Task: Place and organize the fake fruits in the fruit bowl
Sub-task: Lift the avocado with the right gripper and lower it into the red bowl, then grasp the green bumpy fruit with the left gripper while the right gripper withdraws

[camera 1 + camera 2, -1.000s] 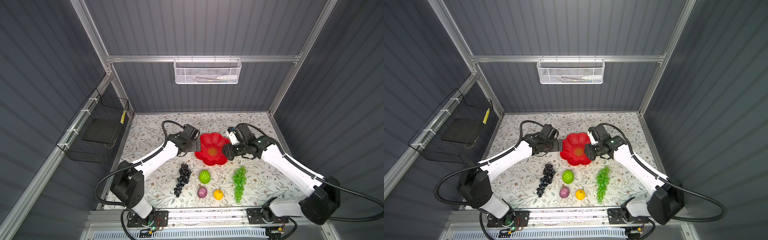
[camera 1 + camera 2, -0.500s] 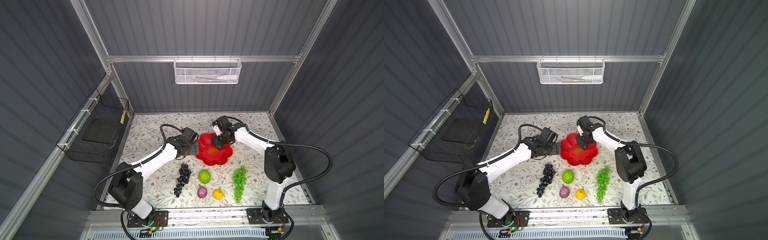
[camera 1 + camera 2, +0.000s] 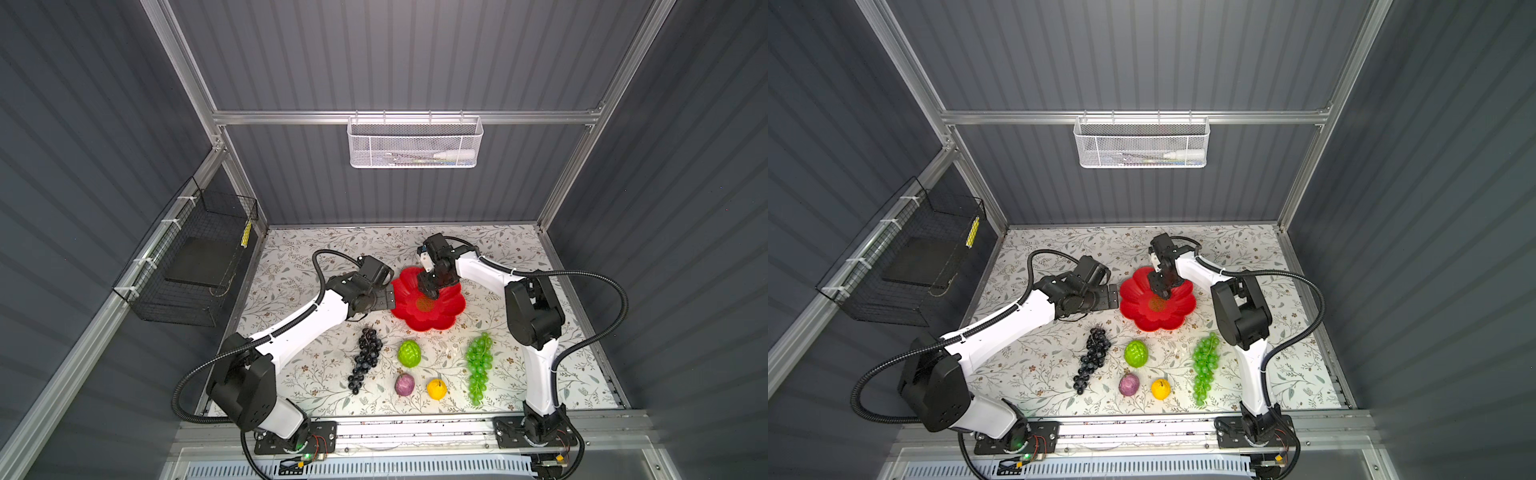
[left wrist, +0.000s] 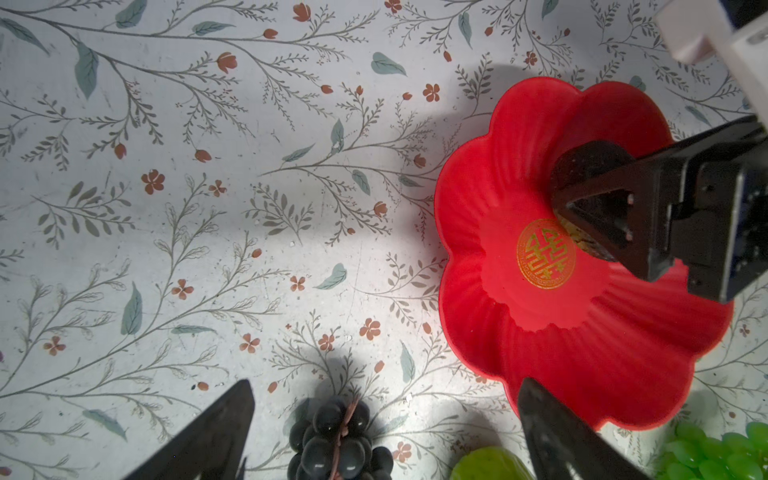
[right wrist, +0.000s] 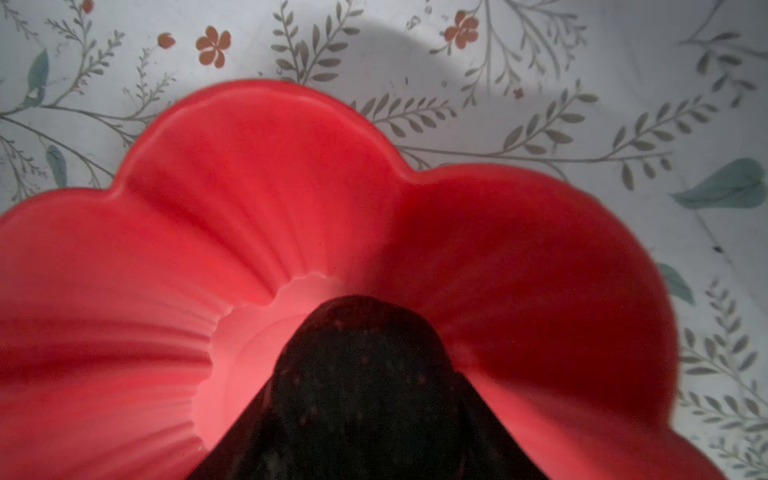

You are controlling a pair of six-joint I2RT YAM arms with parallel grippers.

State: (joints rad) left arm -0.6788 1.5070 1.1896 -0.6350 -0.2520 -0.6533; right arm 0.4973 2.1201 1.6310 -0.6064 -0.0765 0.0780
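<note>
On the floral table [image 3: 299, 266], at its middle: fruit bowl [image 3: 415, 322], red and petal-rimmed, with a gold emblem [image 4: 545, 253] on its floor.
right gripper [image 3: 431, 293]: reaches down into the fruit bowl from its far side, jaws clamped on the black avocado.
black avocado [image 4: 590, 160]: inside the fruit bowl, just beside the gold emblem. In the right wrist view its dark pitted skin [image 5: 361, 374] stands against the red wall. Whether it touches the bowl's floor cannot be told.
left gripper [image 3: 386, 297]: just beside the fruit bowl's rim on the left arm's side, jaws spread wide apart over the table.
dark purple grape bunch [image 3: 365, 359]: on the table, on the fruit bowl's near side, toward the left arm, apart from the rim.
bumpy lime-green fruit [image 3: 409, 353]: on the table, near the fruit bowl's near rim, not touching it.
purple ball [image 3: 404, 384]: farther from the fruit bowl than the lime-green fruit, on the same near side.
yellow ball [image 3: 436, 389]: as far from the fruit bowl as the purple ball, beside it but apart.
green grape bunch [image 3: 478, 368]: on the fruit bowl's near side, toward the right arm.
white mesh basket [image 3: 413, 141]: on the back wall, well beyond the fruit bowl.
black wire basket [image 3: 195, 257]: on the side wall, well apart from the fruit bowl, on the left arm's side.
</note>
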